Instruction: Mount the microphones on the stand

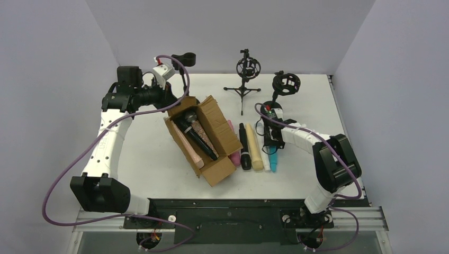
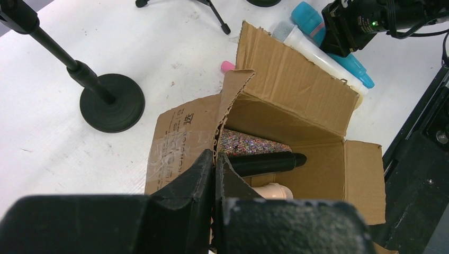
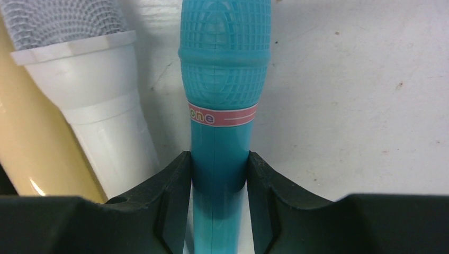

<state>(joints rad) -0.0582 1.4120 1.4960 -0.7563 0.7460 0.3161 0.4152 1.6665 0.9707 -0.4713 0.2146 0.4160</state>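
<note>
The right tool [image 3: 218,177] is seen from its own wrist clamped on the handle of the teal microphone [image 3: 225,69], just below the pink band. The white microphone [image 3: 100,106] lies just beside it and the cream-yellow microphone [image 3: 26,148] beyond that.

Only from above is the whole row on the worktop [image 1: 148,159] made out. A pink microphone [image 1: 233,156] and a loose black microphone [image 1: 245,148] lie between those and the open cardboard box [image 1: 222,132]. The left stand [image 1: 184,59], tripod stand [image 1: 243,79] and right stand [image 1: 286,83] are seen at the far edge.

From the left wrist, the left tool [image 2: 214,166] is shown pressed together at the edge of a box flap; whether cardboard is pinched cannot be told. The box's contents are clearest here: a boxed black microphone [image 2: 270,163], with a glittery microphone [image 2: 254,144] and a peach microphone [image 2: 272,191] on either side of it. The left stand's round base [image 2: 111,103] is seen near the box.
</note>
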